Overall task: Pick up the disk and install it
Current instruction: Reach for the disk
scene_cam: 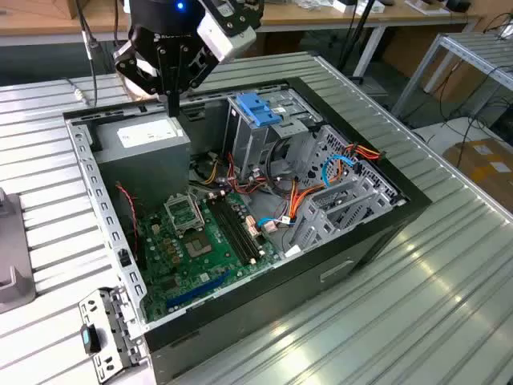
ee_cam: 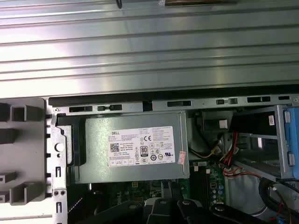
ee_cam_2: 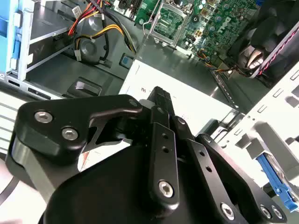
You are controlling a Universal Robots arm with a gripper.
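The disk is out of view. My gripper (scene_cam: 171,109) hangs from the black arm over the back corner of the open computer case (scene_cam: 377,228), at the exterior view's left. Its fingers are shut with nothing between them, their tips just above the grey power supply (scene_cam: 141,141). In the second wrist view the black gripper (ee_cam_2: 161,97) points down at the power supply's (ee_cam_2: 196,105) white top. The first wrist view has the gripper (ee_cam: 170,206) at the picture's edge, below the labelled power supply (ee_cam: 135,147).
A tall grey drive cage (scene_cam: 255,140) topped by a blue plastic bracket (scene_cam: 258,108) stands mid-case beside orange and blue cables (scene_cam: 333,172). The green motherboard (scene_cam: 192,241) lies on the case floor. The case rests on a ribbed metal table (scene_cam: 417,305); a grey fixture (ee_cam: 18,154) sits beside it.
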